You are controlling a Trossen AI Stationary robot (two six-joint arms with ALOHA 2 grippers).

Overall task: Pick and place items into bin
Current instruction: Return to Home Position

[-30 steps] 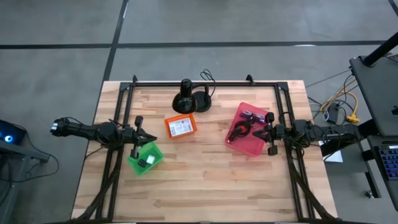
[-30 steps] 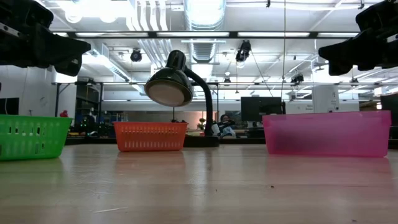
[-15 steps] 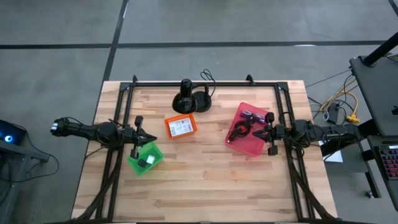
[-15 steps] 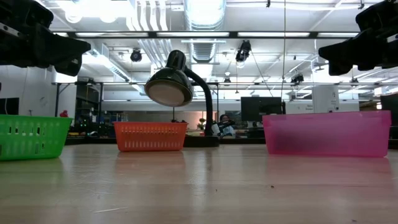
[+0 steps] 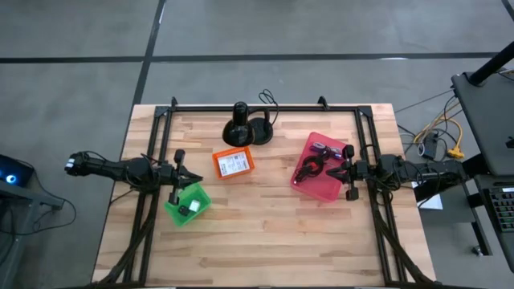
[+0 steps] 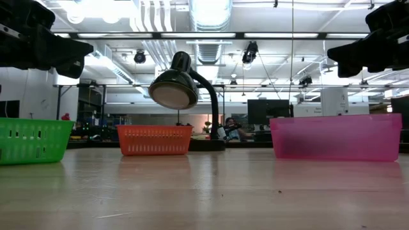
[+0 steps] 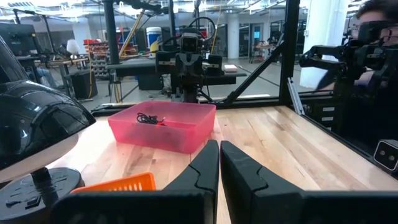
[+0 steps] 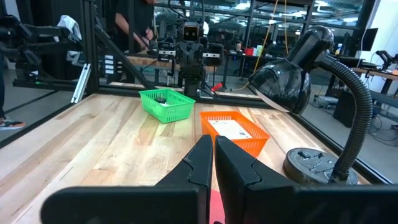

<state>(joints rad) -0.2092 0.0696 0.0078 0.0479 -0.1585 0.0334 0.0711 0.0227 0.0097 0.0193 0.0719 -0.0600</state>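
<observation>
Ahead of right gripper (image 8: pixel 212 138), card (image 8: pixel 230 129) in orange bin (image 8: pixel 254 143)

The table (image 5: pixel 265 233) is pale wood in plank stripes. An orange lattice bin (image 5: pixel 217 160) shows a white card (image 5: pixel 234 164) with dark print. Green lattice bin (image 5: pixel 175 212), plain pink bin (image 5: pixel 318 189), glossy black lamp (image 5: pixel 239 128).

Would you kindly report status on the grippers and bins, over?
Left gripper shut, empty, by green bin. Right gripper shut, empty, at pink bin edge. Card box in orange bin. Lamp apart from both.
</observation>
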